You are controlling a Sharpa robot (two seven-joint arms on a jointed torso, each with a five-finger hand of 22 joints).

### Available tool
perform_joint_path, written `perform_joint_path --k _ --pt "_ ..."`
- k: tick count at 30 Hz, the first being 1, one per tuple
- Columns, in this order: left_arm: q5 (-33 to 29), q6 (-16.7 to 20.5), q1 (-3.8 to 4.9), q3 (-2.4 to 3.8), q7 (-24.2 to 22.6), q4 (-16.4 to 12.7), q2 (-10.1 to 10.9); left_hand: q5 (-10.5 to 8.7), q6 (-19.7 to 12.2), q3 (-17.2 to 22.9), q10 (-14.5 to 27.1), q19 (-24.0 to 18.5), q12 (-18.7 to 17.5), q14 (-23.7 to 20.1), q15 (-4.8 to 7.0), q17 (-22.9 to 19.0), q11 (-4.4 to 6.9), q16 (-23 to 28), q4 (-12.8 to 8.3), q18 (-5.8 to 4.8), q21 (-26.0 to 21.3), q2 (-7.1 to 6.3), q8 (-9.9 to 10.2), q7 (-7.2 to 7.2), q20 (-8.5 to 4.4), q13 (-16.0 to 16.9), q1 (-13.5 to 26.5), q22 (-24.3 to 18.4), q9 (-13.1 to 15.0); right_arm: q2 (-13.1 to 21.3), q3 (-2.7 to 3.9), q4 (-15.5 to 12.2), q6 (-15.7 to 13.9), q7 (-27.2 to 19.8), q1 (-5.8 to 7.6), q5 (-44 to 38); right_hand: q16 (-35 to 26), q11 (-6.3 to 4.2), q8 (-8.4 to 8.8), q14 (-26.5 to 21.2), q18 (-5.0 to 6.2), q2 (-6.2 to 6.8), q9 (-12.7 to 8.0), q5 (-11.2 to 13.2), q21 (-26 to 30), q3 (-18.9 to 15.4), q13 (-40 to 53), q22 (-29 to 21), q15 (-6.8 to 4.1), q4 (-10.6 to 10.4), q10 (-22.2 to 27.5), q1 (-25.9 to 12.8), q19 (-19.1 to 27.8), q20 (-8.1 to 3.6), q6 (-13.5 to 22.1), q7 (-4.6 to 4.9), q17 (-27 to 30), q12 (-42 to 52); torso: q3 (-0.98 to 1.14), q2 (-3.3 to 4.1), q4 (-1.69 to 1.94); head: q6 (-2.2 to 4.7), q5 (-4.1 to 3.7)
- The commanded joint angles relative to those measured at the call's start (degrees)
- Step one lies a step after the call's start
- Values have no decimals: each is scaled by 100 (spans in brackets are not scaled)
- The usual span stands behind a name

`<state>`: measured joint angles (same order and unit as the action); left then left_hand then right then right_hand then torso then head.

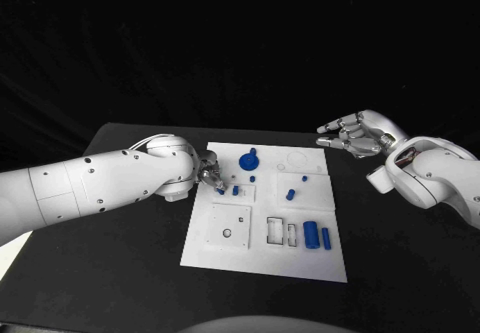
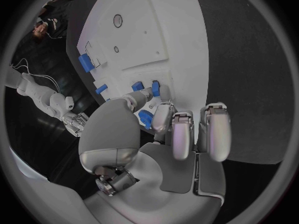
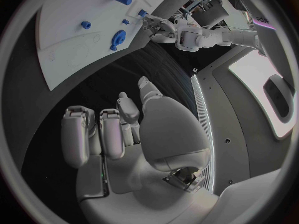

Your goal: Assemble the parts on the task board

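The white task board (image 1: 300, 260) lies in the middle of the black table. My left hand (image 1: 210, 172) is over the board's left edge and pinches a small blue part (image 2: 145, 118) between thumb and a fingertip (image 2: 163, 117). Two short blue pieces (image 2: 156, 88) stand on the board just beyond it, one of them a peg (image 1: 236, 189). A blue gear (image 1: 249, 163) sits near the board's far edge. My right hand (image 1: 355, 135) hangs off the board's far right corner, holding nothing, its fingers loosely bent and apart.
Two small blue pegs (image 1: 290, 195) stand right of the board's centre. Two blue cylinders (image 1: 311, 234) lie near the right edge, beside rectangular slots (image 1: 274, 230). A square recessed plate (image 1: 232, 225) takes up the near left. Bare black table surrounds the board.
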<state>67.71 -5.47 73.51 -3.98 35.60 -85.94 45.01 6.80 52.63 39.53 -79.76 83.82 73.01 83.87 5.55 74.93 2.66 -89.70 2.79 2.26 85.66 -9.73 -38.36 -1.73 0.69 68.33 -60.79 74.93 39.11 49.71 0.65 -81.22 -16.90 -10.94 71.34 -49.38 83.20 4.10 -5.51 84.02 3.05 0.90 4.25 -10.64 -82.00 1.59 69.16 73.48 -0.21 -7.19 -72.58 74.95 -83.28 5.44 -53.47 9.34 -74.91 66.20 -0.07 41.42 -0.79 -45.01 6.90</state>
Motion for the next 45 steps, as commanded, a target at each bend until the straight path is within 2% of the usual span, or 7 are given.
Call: perform_joint_path --k 1,28,34,37,39,40,45 --pt "-96 -122 -51 -35 63 0 -27 -11 160 -60 3 388 22 613 45 1507 29 -30 11 -86 22 -10 -28 103 -43 10 61 921 -10 2 1 -9 19 -42 -2 1 -14 1 -33 418 30 -46 5 -21 25 -30 -7 -4 -19 -8 42 5 27 2 0 -23 -915 -33 0 1 1 -2 -5" --pt "-104 3 -51 -35 231 39 -35 -2 301 -839 -43 452 66 613 81 1507 62 -30 428 -124 135 -125 -102 141 -69 81 379 1090 -28 19 1 -18 -65 -47 -1 1 -56 4 -39 409 37 -70 4 -48 52 -84 -53 -43 -17 -60 71 -28 45 3 10 -20 -885 -82 -5 0 0 -20 -16" --pt "-134 130 -51 -32 222 27 -16 3 299 -1253 -30 457 44 613 81 1507 59 -30 655 -127 142 -115 -135 132 -71 59 439 1104 -25 26 1 -17 -89 -41 -1 1 -68 5 -42 407 38 -75 4 -59 56 -108 -58 -48 -17 -85 70 -52 48 3 12 -20 -876 -85 -6 1 3 -14 -25" --pt "-160 196 -51 -23 195 8 0 9 304 -1593 -32 460 47 613 76 1507 54 -30 816 -129 146 -125 -155 127 -67 64 481 1113 -23 25 1 -16 -89 -42 -1 1 -68 5 -42 407 38 -75 4 -59 56 -108 -58 -48 -17 -85 70 -52 48 3 12 -20 -876 -85 -7 0 2 -14 -32" --pt "-188 240 -51 -16 176 -7 15 21 297 -1994 -30 460 47 613 77 1507 50 -30 957 -128 144 -97 -169 131 -64 64 438 1113 -24 24 1 -13 -88 -43 -1 1 -68 5 -42 407 38 -75 4 -59 56 -108 -58 -48 -17 -85 70 -52 48 3 12 -20 -876 -85 -9 1 1 -16 -38" --pt "-202 258 -51 -13 166 -14 23 42 290 -2304 -30 462 48 613 88 1507 42 -30 1060 -130 147 -23 -179 151 -59 67 335 1119 -26 23 1 -12 -88 -42 -1 1 -68 5 -42 407 38 -75 4 -59 56 -108 -58 -48 -17 -85 70 -52 48 3 12 -20 -876 -85 -7 1 -1 -16 -38" --pt "-265 324 -50 -2 84 -46 74 23 259 -2751 -11 460 27 613 76 1507 46 -30 1300 -128 143 82 -196 123 -65 44 194 1118 -32 19 1 -2 -98 -39 -1 1 -69 4 -43 407 39 -80 4 -67 59 -118 -61 -53 -17 -96 70 -62 50 4 13 -20 -875 -86 -7 0 -6 -15 -50"
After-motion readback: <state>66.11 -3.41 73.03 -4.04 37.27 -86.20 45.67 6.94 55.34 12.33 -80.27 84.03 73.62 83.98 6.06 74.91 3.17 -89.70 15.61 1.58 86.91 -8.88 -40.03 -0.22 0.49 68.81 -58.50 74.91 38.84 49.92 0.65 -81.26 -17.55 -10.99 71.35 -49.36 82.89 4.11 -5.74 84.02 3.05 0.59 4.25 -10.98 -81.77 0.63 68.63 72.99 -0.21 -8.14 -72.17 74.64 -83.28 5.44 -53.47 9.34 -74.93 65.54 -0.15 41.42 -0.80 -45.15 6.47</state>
